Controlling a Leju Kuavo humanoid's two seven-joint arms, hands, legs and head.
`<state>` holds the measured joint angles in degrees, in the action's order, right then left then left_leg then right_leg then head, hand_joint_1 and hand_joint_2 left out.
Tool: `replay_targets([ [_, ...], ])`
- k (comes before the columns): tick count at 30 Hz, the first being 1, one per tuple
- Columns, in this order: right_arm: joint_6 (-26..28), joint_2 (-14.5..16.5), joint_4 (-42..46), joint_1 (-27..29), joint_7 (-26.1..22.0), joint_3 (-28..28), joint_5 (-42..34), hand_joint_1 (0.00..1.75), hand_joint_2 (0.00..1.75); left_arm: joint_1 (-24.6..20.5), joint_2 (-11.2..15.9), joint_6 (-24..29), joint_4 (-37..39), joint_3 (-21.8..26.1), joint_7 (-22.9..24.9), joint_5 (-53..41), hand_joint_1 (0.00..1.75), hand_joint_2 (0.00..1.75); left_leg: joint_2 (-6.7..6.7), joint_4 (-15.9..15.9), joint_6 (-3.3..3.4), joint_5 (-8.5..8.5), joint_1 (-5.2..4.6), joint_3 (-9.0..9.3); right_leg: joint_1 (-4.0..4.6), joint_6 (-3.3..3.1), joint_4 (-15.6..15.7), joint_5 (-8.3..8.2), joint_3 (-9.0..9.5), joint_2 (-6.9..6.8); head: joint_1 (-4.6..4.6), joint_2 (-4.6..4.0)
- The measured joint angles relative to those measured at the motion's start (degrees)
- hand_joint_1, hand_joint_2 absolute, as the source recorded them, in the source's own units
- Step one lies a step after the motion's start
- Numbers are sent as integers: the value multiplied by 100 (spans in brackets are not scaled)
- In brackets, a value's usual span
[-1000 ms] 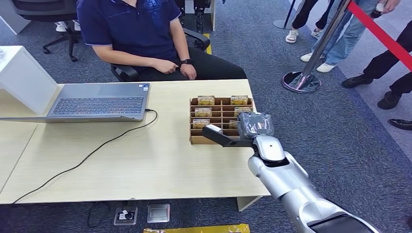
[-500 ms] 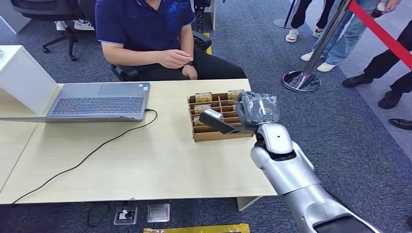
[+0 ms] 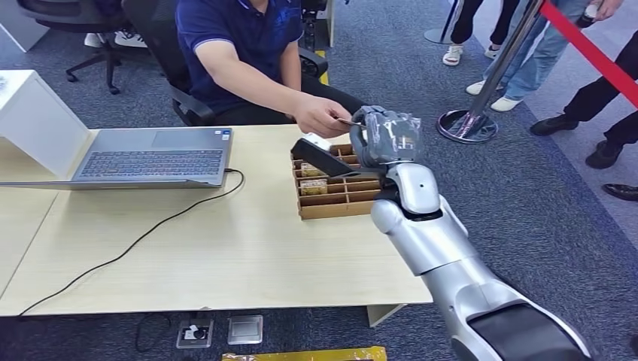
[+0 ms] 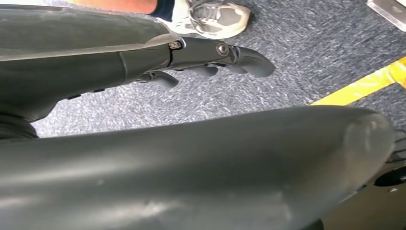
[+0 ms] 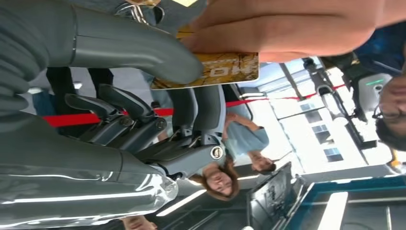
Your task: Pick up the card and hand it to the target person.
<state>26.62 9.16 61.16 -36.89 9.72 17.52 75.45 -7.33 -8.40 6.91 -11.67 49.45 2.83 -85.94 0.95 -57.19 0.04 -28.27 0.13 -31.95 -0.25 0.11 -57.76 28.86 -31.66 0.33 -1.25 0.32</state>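
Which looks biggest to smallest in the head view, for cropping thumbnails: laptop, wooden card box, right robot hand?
1. laptop, clearly largest.
2. wooden card box, though the arm hides part of it.
3. right robot hand, smallest, but it is raised nearer the camera, so its gap to the box is unsure.

card (image 5: 225, 69) partly hidden by person's hand (image 5: 287, 26)
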Motion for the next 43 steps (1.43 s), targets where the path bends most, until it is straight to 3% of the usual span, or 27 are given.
replay_targets([
  [5, 847, 221, -1154, -514, 6, -44, -15, 175, 175, -52, -35, 0, 1, -86, 70, -66, 0, 0, 0, -1, -1, 1, 0, 0, 0, -1, -1, -1, -1, 0, -4, 1],
  [10, 1195, 427, -2008, -798, -208, -96, -91, 175, 175, -55, -61, 11, 1, -109, 108, -72, 0, 0, 2, -1, -1, 1, 0, -5, 0, -1, -1, -1, -5, 0, -1, 0],
  [11, 1218, 464, -2117, -824, -240, -104, -100, 138, 175, -53, -64, 14, 2, -109, 115, -72, 0, 0, 2, -1, -1, 1, 0, -8, 0, -1, -2, -1, -7, 0, -1, 0],
  [14, 1234, 557, -2371, -890, -305, -117, -133, 7, 175, -40, -69, 27, 2, -108, 140, -72, 0, 0, 2, -1, -1, 1, 0, -13, 0, -1, -2, -1, -12, 0, -1, -1],
  [15, 1232, 581, -2440, -915, -325, -127, -152, 0, 175, -36, -69, 32, 2, -108, 152, -72, 0, 0, 2, -1, -1, 1, 0, -13, 0, -1, -2, -1, -13, 0, -1, 0],
  [31, 1172, 768, -2675, -1028, -1101, -351, -1084, 0, 175, -28, -74, 73, 2, -108, 192, -95, 0, 0, 1, -2, -1, 1, 0, -11, 0, -1, -2, -1, -13, 0, -2, 1],
  [37, 749, 646, -2007, -670, -1580, -462, -1889, 0, 175, -18, -74, 60, 2, -108, 174, -97, 0, 0, 2, -3, -1, 1, 0, -11, 0, -1, 0, -1, -13, -1, -2, 1],
  [43, 37, 313, -780, 67, -2478, -622, -3463, 0, 175, 45, -74, 24, 2, -107, 120, -96, 0, 0, 4, -5, 0, 0, 0, -12, 0, -1, 3, -1, -13, -4, -4, 0],
])
